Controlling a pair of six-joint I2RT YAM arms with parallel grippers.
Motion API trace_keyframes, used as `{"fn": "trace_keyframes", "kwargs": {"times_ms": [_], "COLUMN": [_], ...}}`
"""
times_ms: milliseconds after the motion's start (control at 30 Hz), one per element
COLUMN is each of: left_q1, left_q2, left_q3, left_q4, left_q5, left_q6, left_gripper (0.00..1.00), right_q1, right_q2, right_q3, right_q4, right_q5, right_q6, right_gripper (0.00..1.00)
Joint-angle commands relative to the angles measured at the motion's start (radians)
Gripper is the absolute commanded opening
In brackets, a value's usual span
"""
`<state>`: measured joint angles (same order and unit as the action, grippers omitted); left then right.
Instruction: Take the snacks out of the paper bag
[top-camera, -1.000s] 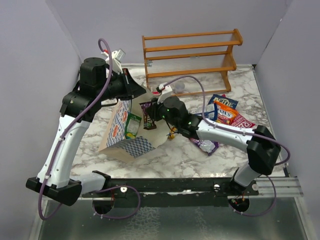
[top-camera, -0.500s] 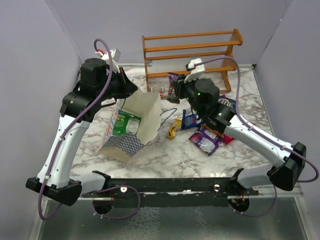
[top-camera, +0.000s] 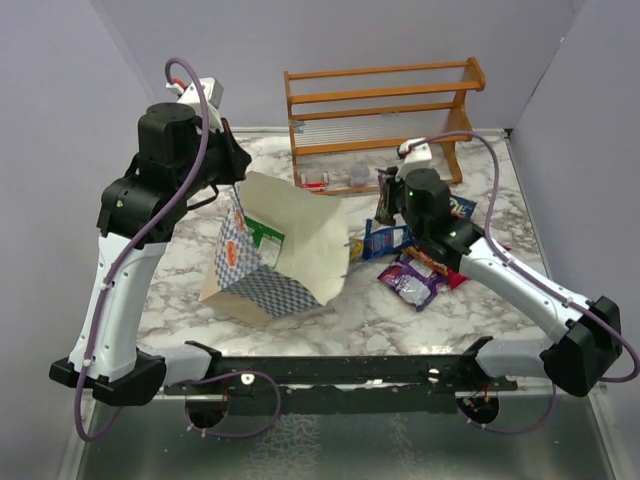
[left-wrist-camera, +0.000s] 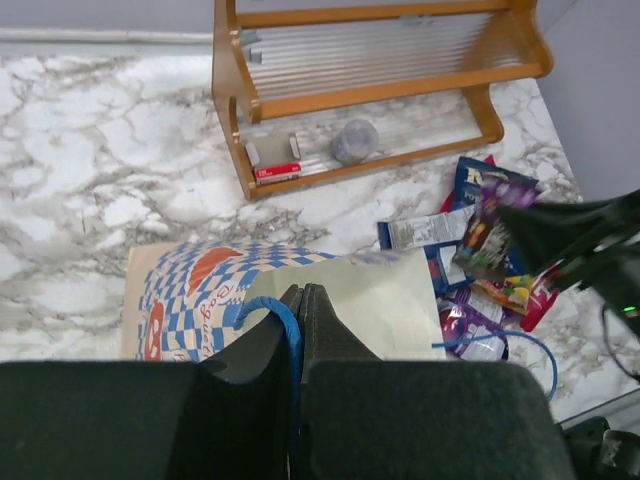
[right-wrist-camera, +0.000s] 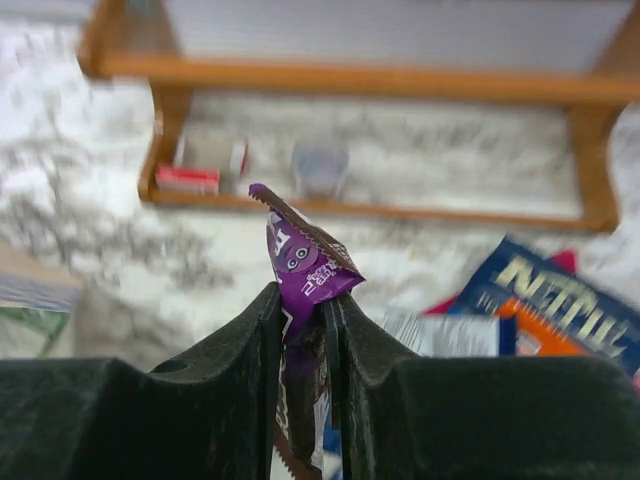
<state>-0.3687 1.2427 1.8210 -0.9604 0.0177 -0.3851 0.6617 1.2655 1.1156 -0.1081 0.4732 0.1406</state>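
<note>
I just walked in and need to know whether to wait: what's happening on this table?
The robot is emptying snacks from a paper bag. The left pincer is shut on the bag's blue cord handle, holding the bag up. The right pincer grips a purple packet in the air, near other packets lying on the marble table in front of the wooden rack. A green packet shows inside the bag.
</note>
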Motion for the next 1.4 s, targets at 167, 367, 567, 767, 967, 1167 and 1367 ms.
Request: {"fn": "trace_keyframes", "kwargs": {"times_ms": [167,367,567,767,967,1167,1367], "left_q1": [-0.003,-0.003,-0.003,-0.003,-0.003,-0.003,-0.003], "left_q2": [0.048,0.066,0.101,0.094,0.066,0.097,0.16], "left_q3": [0.099,0.094,0.086,0.08,0.174,0.281,0.344], "left_q4": [0.074,0.081,0.064,0.068,-0.028,-0.144,-0.143], "left_q5": [0.132,0.223,0.327,0.275,-0.025,-0.075,0.013], "left_q6": [0.153,0.192,0.196,0.188,0.272,0.384,0.423], "left_gripper": [0.0,0.0,0.0,0.0,0.0,0.0,0.0], "right_q1": [0.002,0.001,-0.012,-0.052,-0.053,-0.053,-0.053], "right_q2": [0.104,0.165,0.105,-0.035,-0.054,-0.007,0.012], "right_q3": [-0.288,-0.315,-0.305,-0.216,-0.08,0.061,0.152], "right_q4": [-0.034,-0.006,-0.095,-0.213,-0.253,-0.267,-0.293], "right_q5": [-0.277,-0.293,-0.231,-0.152,-0.145,-0.214,-0.242], "right_q6": [0.365,0.389,0.323,0.139,-0.001,-0.023,-0.033], "right_gripper": [0.21,0.32,0.67,0.77,0.77,0.77,0.77]}}
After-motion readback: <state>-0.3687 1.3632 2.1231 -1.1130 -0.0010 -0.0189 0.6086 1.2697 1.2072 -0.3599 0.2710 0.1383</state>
